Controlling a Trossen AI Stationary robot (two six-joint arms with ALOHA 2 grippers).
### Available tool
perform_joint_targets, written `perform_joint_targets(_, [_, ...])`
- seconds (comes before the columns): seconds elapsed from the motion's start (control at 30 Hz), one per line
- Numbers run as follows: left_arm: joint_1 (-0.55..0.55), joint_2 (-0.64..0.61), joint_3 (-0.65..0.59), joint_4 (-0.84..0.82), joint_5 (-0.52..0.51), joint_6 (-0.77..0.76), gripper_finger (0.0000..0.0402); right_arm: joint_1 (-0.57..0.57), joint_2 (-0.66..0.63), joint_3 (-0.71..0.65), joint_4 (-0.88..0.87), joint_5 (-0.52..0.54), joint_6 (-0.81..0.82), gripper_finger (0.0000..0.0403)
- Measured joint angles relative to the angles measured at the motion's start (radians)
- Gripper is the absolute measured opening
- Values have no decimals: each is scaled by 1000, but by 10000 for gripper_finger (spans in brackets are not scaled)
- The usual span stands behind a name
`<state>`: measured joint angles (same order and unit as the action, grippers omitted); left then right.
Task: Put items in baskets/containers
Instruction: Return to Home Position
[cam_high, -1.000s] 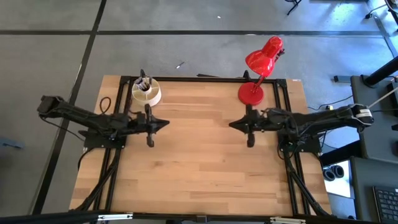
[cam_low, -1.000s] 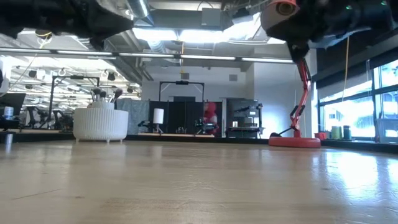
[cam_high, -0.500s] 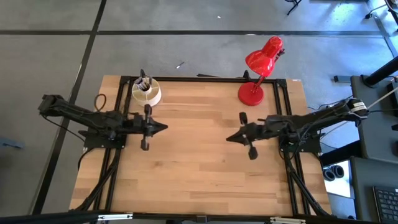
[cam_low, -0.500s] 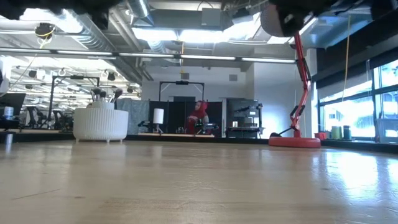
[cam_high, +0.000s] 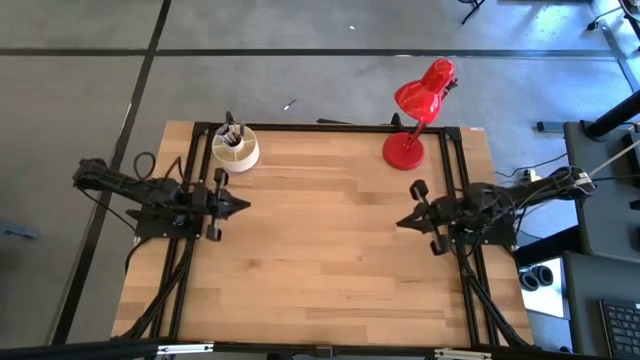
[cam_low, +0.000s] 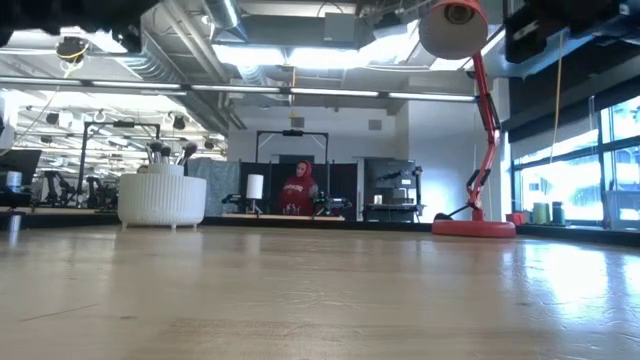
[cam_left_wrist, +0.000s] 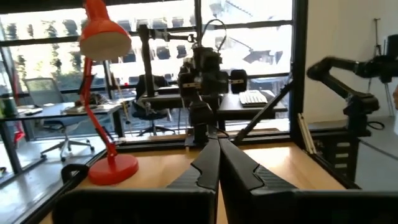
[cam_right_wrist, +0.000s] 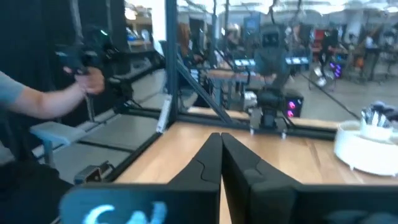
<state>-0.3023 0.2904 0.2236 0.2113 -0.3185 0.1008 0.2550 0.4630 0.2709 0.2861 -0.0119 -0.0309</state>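
Observation:
The cream-white cup (cam_high: 235, 150) stands on its base near the table's far left corner. Several dark makeup brushes (cam_high: 231, 134) stand in it with their heads up (cam_low: 168, 152). The right wrist view also shows the cup (cam_right_wrist: 365, 149). My left gripper (cam_high: 243, 206) is shut and hovers near the table's left edge, on the near side of the cup, pointing right. My right gripper (cam_high: 400, 222) is shut and hovers near the right edge, pointing left. Each holds nothing. I see no loose brush on the table.
A red desk lamp stands on its round base (cam_high: 404, 150) at the far right of the table, its head (cam_high: 425, 88) reaching beyond the far edge. Bare wood (cam_high: 320, 240) lies between the two grippers. A person's arm (cam_right_wrist: 37, 102) shows beyond the table in the right wrist view.
Both arms have drawn back from the middle of the table. The left gripper has moved toward the left edge. The right gripper has moved toward the right edge and slightly toward the near edge. The cup and brushes have stayed put.

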Motion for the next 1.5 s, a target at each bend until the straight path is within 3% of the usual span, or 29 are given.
perform_joint_targets(0.17, [0,-130,-52,-1,-5,6,5,0,-142,-62,-53,-91,-4,6])
perform_joint_targets(0.37, [0,-282,-81,-114,-6,9,2,0,-287,-136,-88,-95,-5,6])
perform_joint_targets(0.67, [-2,-290,-82,-195,-4,15,4,-1,-443,-225,-97,-60,-4,7])
perform_joint_targets(0.9, [-5,-290,-218,-59,-3,8,4,-38,-454,-266,-151,1,-3,7])
perform_joint_targets(1.1, [-1,-290,-215,-96,-17,-23,2,-84,-452,-265,-199,30,6,7])
perform_joint_targets(1.3, [-1,-290,-215,-83,-7,-12,7,-111,-452,-265,-197,29,-133,7])
perform_joint_targets(1.5, [-1,-290,-215,-95,-29,-9,5,-113,-452,-265,-207,28,-127,7])
